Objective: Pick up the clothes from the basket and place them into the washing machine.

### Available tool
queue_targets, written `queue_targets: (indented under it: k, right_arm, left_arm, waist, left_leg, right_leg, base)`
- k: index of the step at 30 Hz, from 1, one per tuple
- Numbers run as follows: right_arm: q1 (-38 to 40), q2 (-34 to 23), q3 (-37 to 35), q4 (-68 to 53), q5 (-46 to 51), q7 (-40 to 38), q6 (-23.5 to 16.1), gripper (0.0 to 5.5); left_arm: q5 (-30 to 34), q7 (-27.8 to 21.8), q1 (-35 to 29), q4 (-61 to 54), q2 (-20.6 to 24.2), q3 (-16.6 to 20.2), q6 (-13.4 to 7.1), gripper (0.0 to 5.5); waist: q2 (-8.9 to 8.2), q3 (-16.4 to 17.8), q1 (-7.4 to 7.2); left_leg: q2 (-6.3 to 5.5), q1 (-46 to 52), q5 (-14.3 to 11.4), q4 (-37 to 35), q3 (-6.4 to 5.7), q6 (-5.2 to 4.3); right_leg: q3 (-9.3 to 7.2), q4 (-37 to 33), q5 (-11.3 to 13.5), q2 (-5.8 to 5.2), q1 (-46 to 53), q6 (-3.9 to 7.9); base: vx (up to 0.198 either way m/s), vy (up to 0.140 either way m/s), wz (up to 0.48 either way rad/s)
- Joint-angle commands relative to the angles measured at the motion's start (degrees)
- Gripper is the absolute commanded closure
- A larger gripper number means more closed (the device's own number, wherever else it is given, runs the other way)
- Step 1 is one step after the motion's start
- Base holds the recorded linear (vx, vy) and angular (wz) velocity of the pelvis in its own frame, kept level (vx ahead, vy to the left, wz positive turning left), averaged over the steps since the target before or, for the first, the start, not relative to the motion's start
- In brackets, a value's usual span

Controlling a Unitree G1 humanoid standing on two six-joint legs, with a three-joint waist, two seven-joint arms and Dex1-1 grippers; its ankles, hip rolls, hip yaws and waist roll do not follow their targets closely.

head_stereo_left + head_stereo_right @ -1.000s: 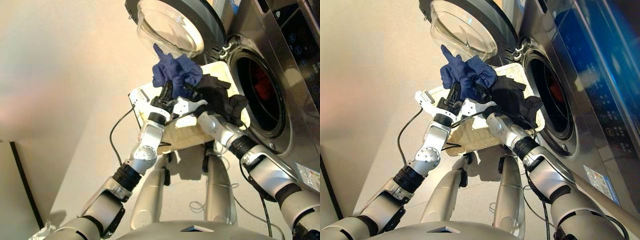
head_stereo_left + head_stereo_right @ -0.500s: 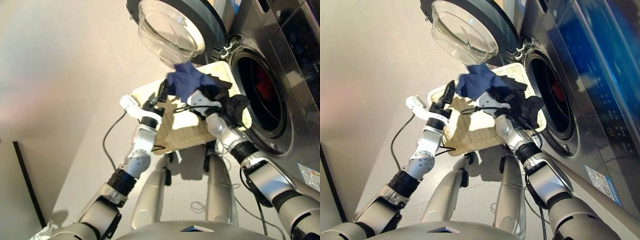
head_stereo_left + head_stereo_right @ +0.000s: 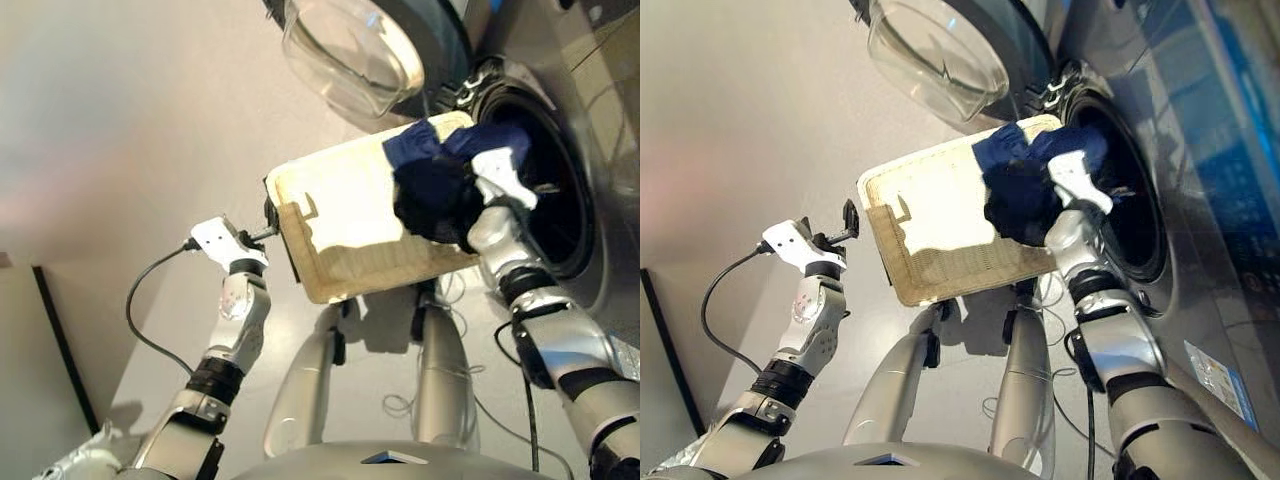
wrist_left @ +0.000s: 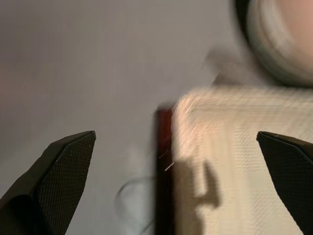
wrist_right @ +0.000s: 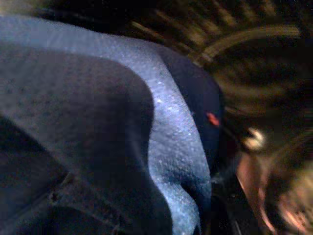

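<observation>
The cream wicker basket [image 3: 340, 225] sits in front of the washing machine [image 3: 600, 150], whose glass door [image 3: 355, 55] stands swung open. My right gripper [image 3: 497, 168] is shut on the navy garment [image 3: 425, 150], holding it at the rim of the round opening [image 3: 560, 215]. In the right wrist view navy cloth [image 5: 98, 112] hides the fingers. The black garment [image 3: 435, 205] bunches just under the navy one over the basket's right end. My left gripper [image 3: 268, 228] is open and empty, off the basket's left edge [image 4: 168, 147]. The orange-red garment is hidden.
A black cable [image 3: 145, 310] loops from my left wrist toward the floor. More thin cables [image 3: 400, 405] lie on the floor by the washer's base. A dark vertical strip [image 3: 55, 360] runs along the wall at far left.
My right gripper carried the navy garment from over the basket's middle to the washer's opening. My left gripper let go of the cloth and drew back to the basket's left side.
</observation>
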Motion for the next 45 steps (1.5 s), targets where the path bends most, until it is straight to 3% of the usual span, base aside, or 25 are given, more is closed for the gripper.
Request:
queue_targets:
  k: [1,6,11,15,16,17,20,21,22,23,29,33,45]
  right_arm:
    - [-10.5,-7.5,-0.3,2.7,12.1,-3.4,-0.8,5.5]
    - [-18.5,-14.1,0.2,4.4,21.8,-6.1,-2.2,5.5]
    - [-23.3,-19.7,-0.8,2.8,31.6,-6.5,-7.1,5.5]
    - [-26.0,-23.6,0.2,-0.2,34.2,-8.4,-10.2,5.5]
    - [-26.3,-24.2,0.1,-1.3,33.8,-9.5,-11.0,5.5]
    - [-26.5,-25.0,0.2,-2.8,33.0,-10.8,-11.3,5.5]
    - [-25.8,-27.2,1.8,-2.5,29.6,-11.7,-9.4,5.5]
    - [-25.4,-27.0,2.0,-2.1,29.7,-10.4,-9.4,5.13]
    - [-24.8,-26.4,2.5,-1.1,30.5,-8.1,-8.9,0.41]
    - [-24.1,-25.8,3.7,0.4,30.8,-4.8,-7.9,0.0]
    - [-12.1,-13.6,4.6,-5.8,39.7,17.7,-13.6,0.0]
    - [-9.2,-9.3,6.7,-5.1,39.7,27.1,-13.1,0.0]
    - [-3.2,3.5,19.5,-6.4,24.7,39.5,-10.4,0.0]
  left_arm:
    - [-0.3,-0.5,-0.6,0.0,1.6,-0.4,-1.6,0.0]
    - [-2.6,-0.4,0.1,0.4,1.4,-1.6,-0.5,0.0]
    - [-4.0,-0.2,1.0,1.4,1.7,-2.9,0.3,0.0]
    - [-4.4,0.0,1.1,1.2,2.0,-3.4,0.3,0.0]
    - [-4.7,0.2,1.0,1.5,1.7,-3.2,0.2,0.0]
    - [-4.7,0.4,0.6,1.5,1.7,-3.2,0.0,0.0]
    - [-2.6,0.6,-0.3,1.3,2.6,-3.5,-0.3,0.0]
    - [-2.3,0.7,-0.6,1.4,2.7,-3.5,-0.6,0.0]
    - [-2.3,1.0,-0.7,1.5,2.8,-3.1,-0.9,0.0]
    - [-2.5,0.9,-1.0,1.9,2.9,-2.6,-0.9,0.0]
    - [-4.1,-1.8,-2.8,5.0,1.8,0.2,-0.4,0.0]
    - [-3.5,-4.3,-4.5,8.6,1.8,0.8,-0.1,0.0]
    - [-1.9,-7.7,-8.8,17.4,0.5,3.0,-0.8,0.0]
  waist:
    - [2.21,0.9,-0.51]
    - [3.52,1.7,-0.16]
    - [4.07,3.5,-0.88]
    - [4.26,4.7,-1.59]
    - [4.46,4.5,-1.5]
    - [4.33,4.9,-2.0]
    - [4.09,4.7,-2.21]
    - [3.96,4.6,-2.12]
    - [3.61,4.4,-1.99]
    - [3.15,4.4,-2.05]
    - [0.19,5.1,-4.05]
    - [-0.88,5.4,-4.2]
    - [-3.49,5.3,-2.72]
  left_leg:
    - [2.43,0.7,-6.3,5.4,-1.6,-1.04]
    - [1.56,-5.0,-7.8,8.9,-1.1,-0.01]
    - [0.45,-12.8,-10.9,19.2,-0.97,1.33]
    - [0.16,-17.0,-11.9,24.6,-1.1,1.27]
    - [0.27,-16.6,-13.3,24.9,-1.61,1.06]
    - [0.16,-17.4,-12.0,25.0,-1.21,1.15]
    - [-0.09,-16.9,-11.9,24.7,-1.32,0.9]
    - [-0.12,-16.7,-12.0,24.7,-1.29,0.89]
    - [-0.07,-16.4,-12.1,24.7,-1.1,0.91]
    - [0.05,-16.3,-12.2,24.9,-1.06,0.84]
    - [1.18,-12.9,-11.8,22.5,-1.21,0.43]
    - [1.35,-9.7,-10.7,17.9,-1.55,-0.02]
    - [1.55,-3.7,-8.1,12.1,-2.83,-1.06]
  right_leg:
    - [2.27,-6.4,7.6,-2.22,-1.9,6.36]
    - [4.18,-2.3,6.7,-2.42,-8.8,6.25]
    - [6.4,7.3,4.4,-1.75,-16.6,5.85]
    - [7.48,11.2,3.9,-1.39,-20.2,5.69]
    - [7.89,12.7,2.2,-1.02,-20.3,6.23]
    - [7.77,12.1,3.9,-1.47,-20.7,5.77]
    - [7.33,12.0,4.0,-1.73,-19.8,5.81]
    - [7.23,11.7,4.0,-1.76,-19.4,5.8]
    - [7.04,11.7,4.1,-1.66,-19.0,5.76]
    - [6.84,11.3,4.2,-1.57,-18.6,5.71]
    - [4.89,6.2,5.4,-1.52,-12.8,5.41]
    - [3.89,2.3,5.9,-1.48,-9.4,5.4]
    - [1.4,-2.3,6.9,-1.55,-2.9,5.49]
  base:
    - [0.0,0.0,0.0]
    - [0.003,0.011,0.027]
    - [0.0,0.0,0.0]
    - [0.034,-0.003,0.009]
    - [0.0,0.0,0.0]
    - [0.059,-0.008,0.022]
    - [0.042,-0.005,0.009]
    - [0.052,-0.011,0.007]
    - [0.0,0.0,0.0]
    - [0.0,0.0,0.0]
    - [0.012,-0.056,-0.137]
    - [0.007,-0.029,-0.081]
    - [-0.001,-0.009,0.008]
